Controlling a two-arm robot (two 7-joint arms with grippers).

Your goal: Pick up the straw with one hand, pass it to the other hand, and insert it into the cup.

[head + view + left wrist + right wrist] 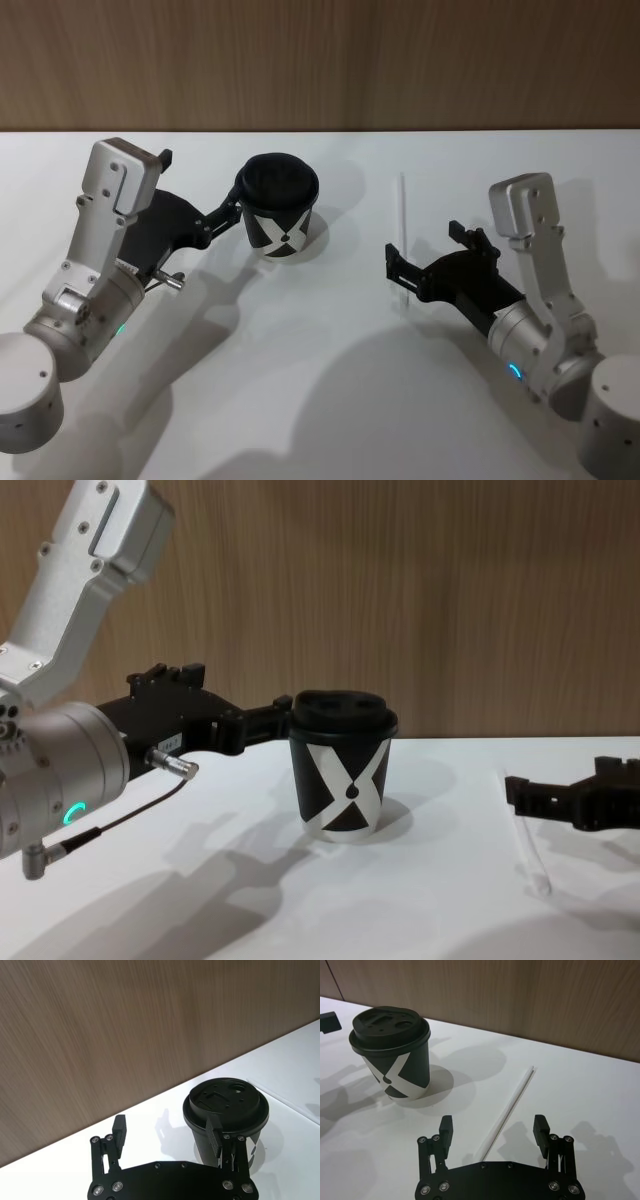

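Note:
The black cup (281,214) with a white X and a domed lid stands upright at the back of the white table, also in the chest view (344,772). My left gripper (204,190) is open just to its left. One of its fingers (215,1132) is at the cup's side (226,1105), and the cup is not between the fingers. The thin white straw (404,230) lies flat to the right of the cup. My right gripper (425,250) is open over the straw's near end. In the right wrist view the straw (512,1102) runs out from between the two fingers (446,1127).
A wooden wall (320,60) closes off the table's far edge. White table surface (300,380) stretches between the arms and toward me. Both arms cast shadows across it.

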